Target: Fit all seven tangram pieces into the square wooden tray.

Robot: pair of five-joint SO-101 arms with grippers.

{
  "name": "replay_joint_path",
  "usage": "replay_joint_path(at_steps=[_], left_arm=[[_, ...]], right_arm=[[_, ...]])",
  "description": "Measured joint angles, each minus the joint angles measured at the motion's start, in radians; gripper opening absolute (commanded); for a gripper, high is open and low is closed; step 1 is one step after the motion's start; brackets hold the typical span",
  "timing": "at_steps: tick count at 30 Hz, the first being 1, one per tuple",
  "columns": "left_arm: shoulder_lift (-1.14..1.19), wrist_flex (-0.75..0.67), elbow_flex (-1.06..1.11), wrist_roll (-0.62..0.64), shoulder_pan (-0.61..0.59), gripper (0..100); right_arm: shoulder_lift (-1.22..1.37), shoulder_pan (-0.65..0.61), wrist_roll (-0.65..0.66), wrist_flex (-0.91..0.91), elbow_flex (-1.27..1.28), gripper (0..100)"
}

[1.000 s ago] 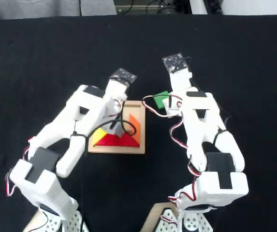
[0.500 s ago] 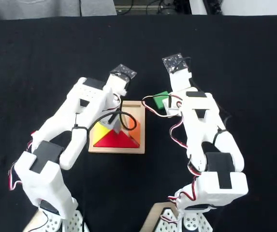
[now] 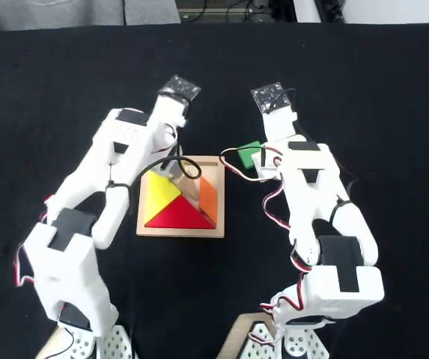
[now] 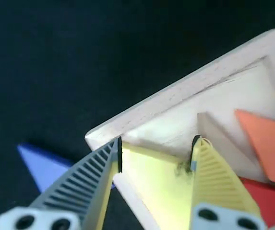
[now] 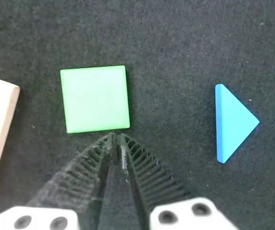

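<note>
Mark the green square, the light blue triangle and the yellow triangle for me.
green square [image 5: 95,98], right wrist view, centre of its top face
light blue triangle [image 5: 232,122], right wrist view, middle of its face
yellow triangle [image 3: 159,196], high view, middle of its face

The table [image 3: 394,112] is covered in black cloth. Near its middle lies the square wooden tray [image 3: 180,232], flat on the cloth. Just beside one of the tray's far corners lies a green square [image 3: 247,155], close to the rim but not touching it. A blue triangle [image 5: 231,122] lies apart from the square, on the side away from the tray. Another blue piece [image 4: 43,165] (partly hidden) lies on the cloth just outside another tray corner.
</note>
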Motion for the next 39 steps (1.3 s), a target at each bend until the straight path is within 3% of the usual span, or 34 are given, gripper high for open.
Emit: replay_joint_path(at_steps=[17, 23, 39], left_arm=[[0.031, 0.040, -0.028, 0.000, 0.097, 24], [0.031, 0.121, -0.028, 0.000, 0.097, 18], [0.031, 0.157, -0.130, 0.000, 0.049, 18]], right_arm=[[0.000, 0.000, 0.000, 0.000, 0.000, 1.1], [0.000, 0.000, 0.000, 0.000, 0.000, 1.1], [0.000, 0.000, 0.000, -0.002, 0.000, 1.1]])
